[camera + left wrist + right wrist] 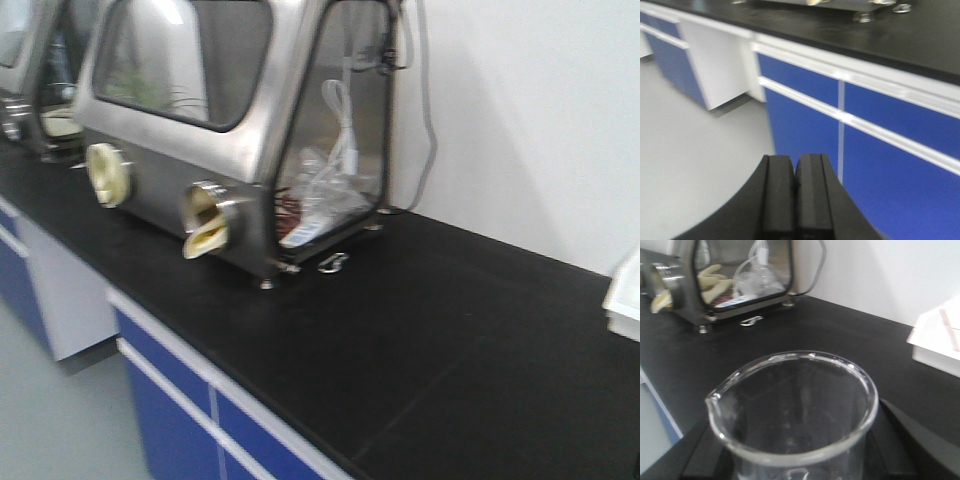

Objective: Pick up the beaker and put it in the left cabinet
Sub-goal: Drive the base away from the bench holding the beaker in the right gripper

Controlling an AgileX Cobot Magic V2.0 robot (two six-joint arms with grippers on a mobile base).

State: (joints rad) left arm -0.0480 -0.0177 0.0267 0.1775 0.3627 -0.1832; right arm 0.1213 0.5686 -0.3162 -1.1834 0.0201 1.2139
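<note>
One beaker [792,407], upright, mouth up, clamped in R gripper [800,452]; L gripper [795,167] closed, empty; bench cabinets in view.

Cool, even indoor light fills all three views; shadows are soft. Motion blur smears the front view, and the steel glove box [170,190] shows pale glare. The drawer fronts [890,150] are streaked. The close beaker [792,415] is soft, its rim glinting white.

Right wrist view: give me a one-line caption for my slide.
Right gripper holds a clear glass beaker, with the black benchtop and a steel glove box beyond.
</note>
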